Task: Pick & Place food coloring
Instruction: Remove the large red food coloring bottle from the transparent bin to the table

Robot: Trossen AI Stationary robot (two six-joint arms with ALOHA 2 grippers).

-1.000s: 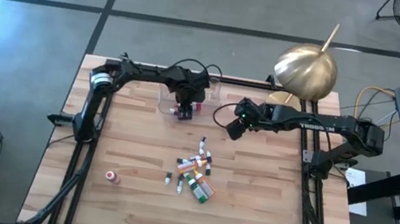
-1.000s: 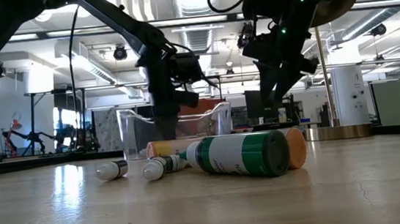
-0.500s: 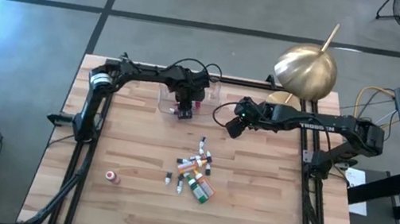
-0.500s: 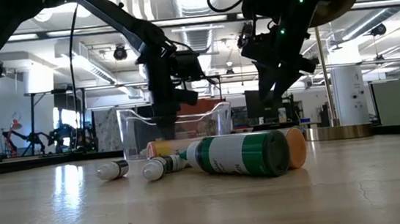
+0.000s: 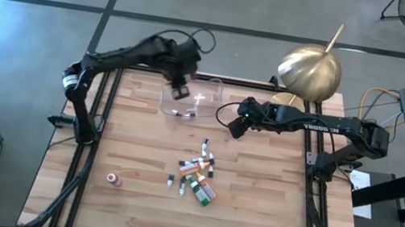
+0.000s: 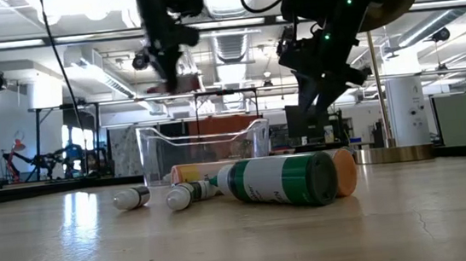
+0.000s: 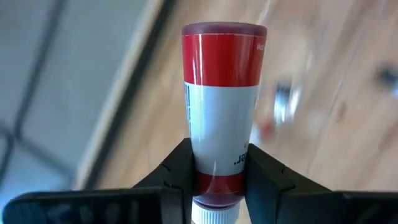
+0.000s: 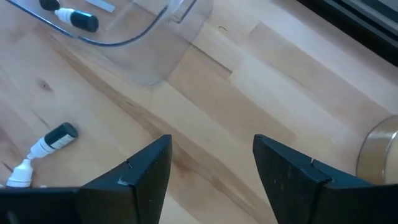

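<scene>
My left gripper [image 5: 180, 88] is high above the clear plastic tray [image 5: 206, 98] at the table's far side, shut on a red food coloring bottle [image 7: 222, 106] with a white label. Two small dark-and-white bottles lie inside the tray. Several more food coloring bottles lie in a loose pile [image 5: 198, 176] at mid-table; in the low view a green-and-white one [image 6: 276, 180] lies on its side in front. My right gripper [image 8: 211, 168] hovers open over bare wood to the right of the tray, nothing between its fingers. My left gripper pinches the red bottle between its two fingers at the shoulder just above the white cap [image 7: 217, 182]. The fingers point steeply down. The bottle sticks out roughly level, crosswise to the fingers, red base [image 7: 224, 34] outermost, lifted clear of tray and table.
A brass dome lamp [image 5: 310, 69] stands at the far right edge. A single pinkish bottle [image 5: 114, 179] lies near the front left. Bare wood lies between the tray and the pile.
My left gripper has risen steeply from the tray's near edge, drifting toward the far-left, and has carried the red bottle up with it, clear of the tray. Most of the rise came in the last half second. The right gripper has kept still.
</scene>
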